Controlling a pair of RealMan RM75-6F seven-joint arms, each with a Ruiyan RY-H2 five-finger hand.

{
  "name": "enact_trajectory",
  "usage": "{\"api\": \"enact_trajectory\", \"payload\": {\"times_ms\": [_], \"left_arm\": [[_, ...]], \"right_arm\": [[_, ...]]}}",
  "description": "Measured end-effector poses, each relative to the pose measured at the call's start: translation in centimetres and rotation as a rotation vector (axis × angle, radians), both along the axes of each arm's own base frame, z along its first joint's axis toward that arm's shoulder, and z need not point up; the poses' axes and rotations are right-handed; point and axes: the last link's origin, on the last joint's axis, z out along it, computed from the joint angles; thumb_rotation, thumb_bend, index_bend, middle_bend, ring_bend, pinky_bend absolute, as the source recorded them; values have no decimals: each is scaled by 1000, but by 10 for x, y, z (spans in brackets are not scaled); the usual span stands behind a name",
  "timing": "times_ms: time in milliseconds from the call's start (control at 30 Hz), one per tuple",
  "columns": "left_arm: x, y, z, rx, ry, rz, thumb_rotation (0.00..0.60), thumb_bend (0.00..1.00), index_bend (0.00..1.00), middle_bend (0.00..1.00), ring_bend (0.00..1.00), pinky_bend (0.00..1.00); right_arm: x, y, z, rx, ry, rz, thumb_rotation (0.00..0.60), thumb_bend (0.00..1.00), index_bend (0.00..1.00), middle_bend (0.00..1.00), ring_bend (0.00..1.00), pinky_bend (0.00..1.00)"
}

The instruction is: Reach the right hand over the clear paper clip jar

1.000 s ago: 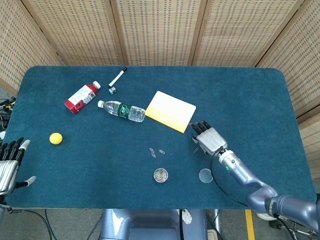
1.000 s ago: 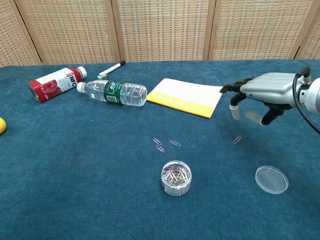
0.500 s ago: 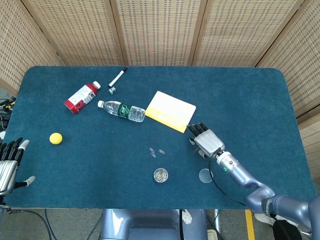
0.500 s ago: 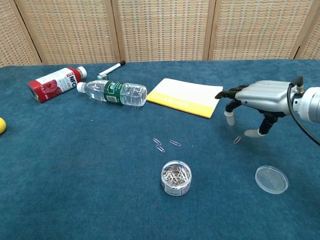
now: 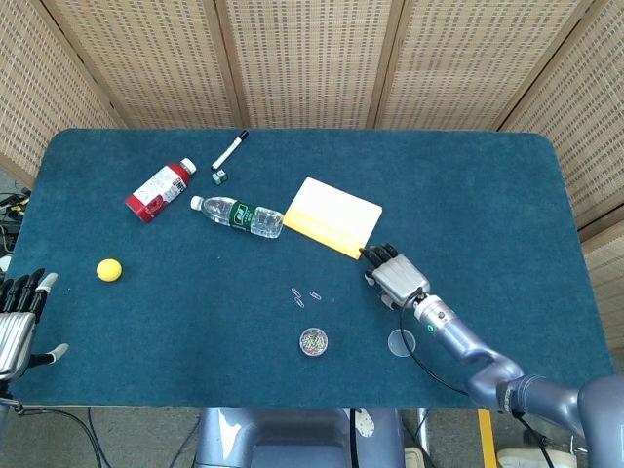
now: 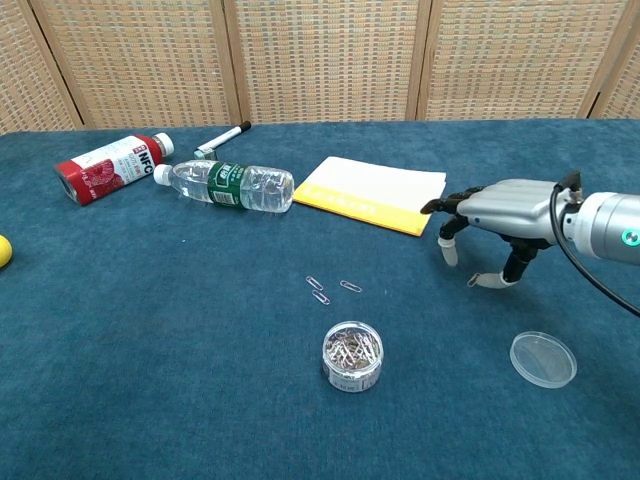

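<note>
On the blue-carpeted bench (image 5: pixel 468 195), the clear round paper clip jar (image 6: pixel 352 356) stands near my front edge, with three loose metal paper clips (image 6: pixel 329 289) just behind it. My right hand (image 6: pixel 500 207) hangs to the jar's right and further back, palm down, beside the near corner of the yellow-edged flat notepad (image 6: pixel 375 192). The clear round plastic lid (image 6: pixel 543 359) lies in front of that hand. Far left at the back lie the red-labelled juice bottle (image 5: pixel 158 190), the black marker pen (image 5: pixel 230 150) and the clear green-labelled water bottle (image 5: pixel 237 215). The small yellow ball (image 5: pixel 108 270) sits near my left hand (image 5: pixel 18 320) at the left edge.
</note>
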Motion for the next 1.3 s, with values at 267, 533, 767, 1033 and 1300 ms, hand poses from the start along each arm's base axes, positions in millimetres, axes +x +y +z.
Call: {"api": "enact_trajectory", "payload": {"times_ms": [267, 533, 767, 1033, 1300], "left_arm": [[-2, 2, -2, -10, 5, 8, 600, 0, 0, 0, 0, 0], [-2, 2, -4, -14, 7, 10, 600, 0, 0, 0, 0, 0], [-1, 1, -3, -11, 4, 7, 600, 0, 0, 0, 0, 0], [-1, 1, -4, -13, 4, 9, 600, 0, 0, 0, 0, 0], [-2, 2, -4, -15, 5, 12, 600, 0, 0, 0, 0, 0]], "right_arm": [[-3, 0, -4, 4, -14, 7, 600, 309, 447, 0, 0, 69], [-8, 0, -5, 6, -12, 17, 600, 309, 447, 0, 0, 71], [-13, -1, -5, 3, -5, 22, 600, 309, 447, 0, 0, 83], [-16, -2, -11, 19, 22, 19, 600, 311, 447, 0, 0, 87], [-17, -3, -14, 9, 19, 20, 600, 314, 574, 0, 0, 88]]}}
